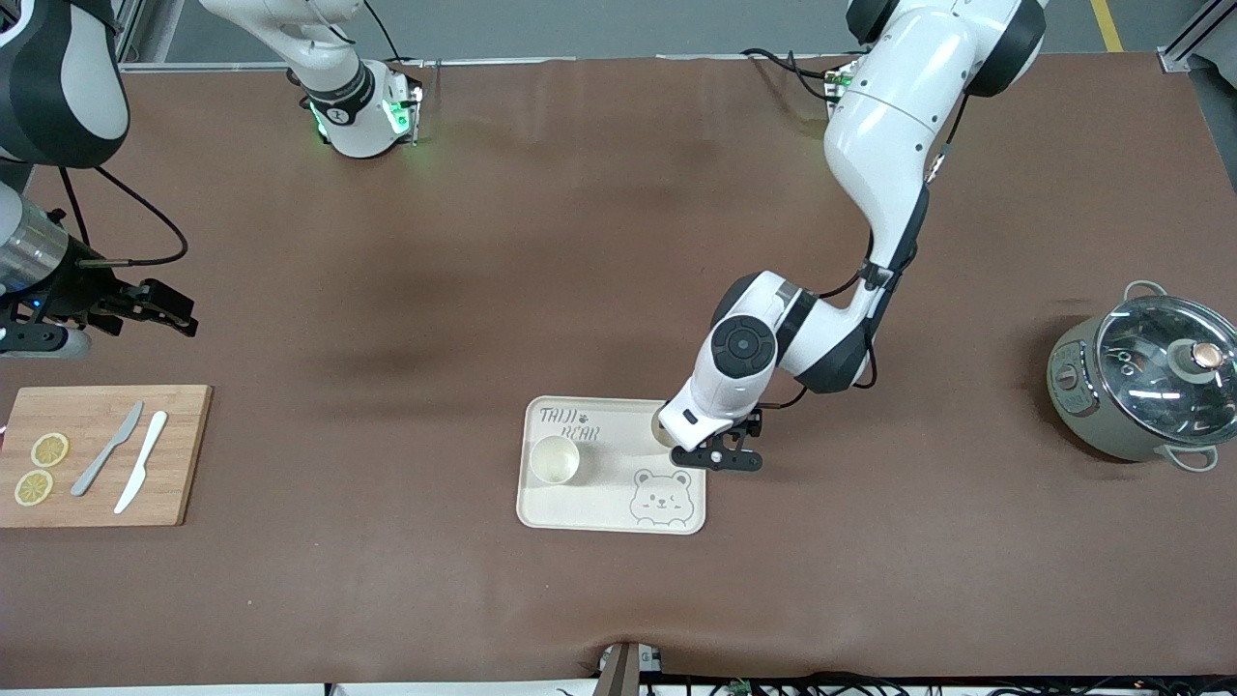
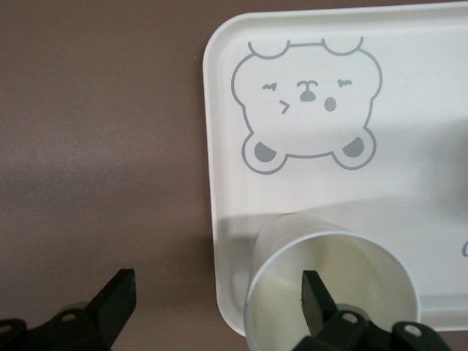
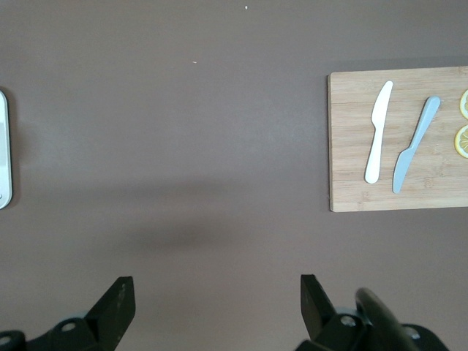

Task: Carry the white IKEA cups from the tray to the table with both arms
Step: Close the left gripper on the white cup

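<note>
Front view: cream bear-printed tray (image 1: pixel 618 512) sits on the brown table mat (image 1: pixel 580 242), holding two white IKEA cups. First cup (image 1: pixel 555 458) stands upright and empty on the tray, toward the right arm's end of it, well apart from both grippers. Second cup (image 1: pixel 665 425) stands at the tray corner toward the left arm's end, mostly hidden under the left arm's wrist; left wrist view shows it (image 2: pixel 333 292) upright, empty, just inside the tray (image 2: pixel 219 219) corner, bear print beside it. Grey pot (image 1: pixel 1140 387) with glass lid sits at the left arm's end of the table, contents not visible. Wooden cutting board (image 1: pixel 101 454) at the right arm's end carries a grey knife (image 1: pixel 106 449), a white knife (image 1: pixel 141 461) and two lemon slices (image 1: pixel 41 469). Left gripper (image 1: pixel 720 452) is down at the tray edge, jaws wide open; one finger (image 2: pixel 316 300) is inside the second cup's mouth, the other over the mat outside the tray, not clamping the wall. Right gripper (image 1: pixel 159 311) hovers over bare mat near the board, jaws open, holding nothing; right arm waits.
</note>
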{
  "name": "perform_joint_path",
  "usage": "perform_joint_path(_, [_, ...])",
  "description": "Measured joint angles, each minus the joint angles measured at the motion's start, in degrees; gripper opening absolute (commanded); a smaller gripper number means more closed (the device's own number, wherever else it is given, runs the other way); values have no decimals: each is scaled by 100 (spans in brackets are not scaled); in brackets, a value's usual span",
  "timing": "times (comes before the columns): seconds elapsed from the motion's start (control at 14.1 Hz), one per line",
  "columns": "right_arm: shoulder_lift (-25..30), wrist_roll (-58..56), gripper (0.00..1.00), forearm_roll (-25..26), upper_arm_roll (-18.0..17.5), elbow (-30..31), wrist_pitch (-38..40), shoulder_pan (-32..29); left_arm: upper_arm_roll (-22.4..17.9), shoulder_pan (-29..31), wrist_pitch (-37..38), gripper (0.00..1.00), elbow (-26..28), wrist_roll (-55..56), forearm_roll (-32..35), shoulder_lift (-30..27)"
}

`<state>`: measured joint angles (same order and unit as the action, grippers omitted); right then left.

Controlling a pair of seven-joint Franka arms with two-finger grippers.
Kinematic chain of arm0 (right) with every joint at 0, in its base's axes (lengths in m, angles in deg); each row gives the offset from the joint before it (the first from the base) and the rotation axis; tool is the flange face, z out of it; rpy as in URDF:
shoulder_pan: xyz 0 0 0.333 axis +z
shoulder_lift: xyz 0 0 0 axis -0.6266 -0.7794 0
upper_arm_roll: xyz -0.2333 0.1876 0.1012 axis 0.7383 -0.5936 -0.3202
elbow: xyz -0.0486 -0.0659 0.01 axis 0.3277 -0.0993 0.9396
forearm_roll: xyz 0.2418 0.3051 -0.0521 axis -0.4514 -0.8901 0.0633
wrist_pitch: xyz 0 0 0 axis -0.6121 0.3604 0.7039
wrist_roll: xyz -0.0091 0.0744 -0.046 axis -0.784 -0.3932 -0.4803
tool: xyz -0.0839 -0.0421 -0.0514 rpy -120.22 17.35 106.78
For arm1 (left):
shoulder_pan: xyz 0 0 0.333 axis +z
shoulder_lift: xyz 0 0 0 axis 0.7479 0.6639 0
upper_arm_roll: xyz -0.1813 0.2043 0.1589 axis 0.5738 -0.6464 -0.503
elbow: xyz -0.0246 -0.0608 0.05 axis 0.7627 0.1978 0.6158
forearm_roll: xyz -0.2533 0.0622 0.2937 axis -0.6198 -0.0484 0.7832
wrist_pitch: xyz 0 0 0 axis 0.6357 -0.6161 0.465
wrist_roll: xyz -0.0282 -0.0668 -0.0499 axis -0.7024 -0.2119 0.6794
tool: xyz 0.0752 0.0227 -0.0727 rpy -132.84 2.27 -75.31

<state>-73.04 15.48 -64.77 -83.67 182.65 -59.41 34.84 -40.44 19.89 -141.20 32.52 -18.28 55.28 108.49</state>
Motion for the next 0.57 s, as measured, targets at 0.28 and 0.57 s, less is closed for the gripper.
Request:
perform_joint_path(0.28, [0,0,100,0,0,0,0,0,0,-1,-5,100,0,1,0,6])
perform_joint_path(0.57, [0,0,100,0,0,0,0,0,3,-1,-10,86,-1,26,0,7])
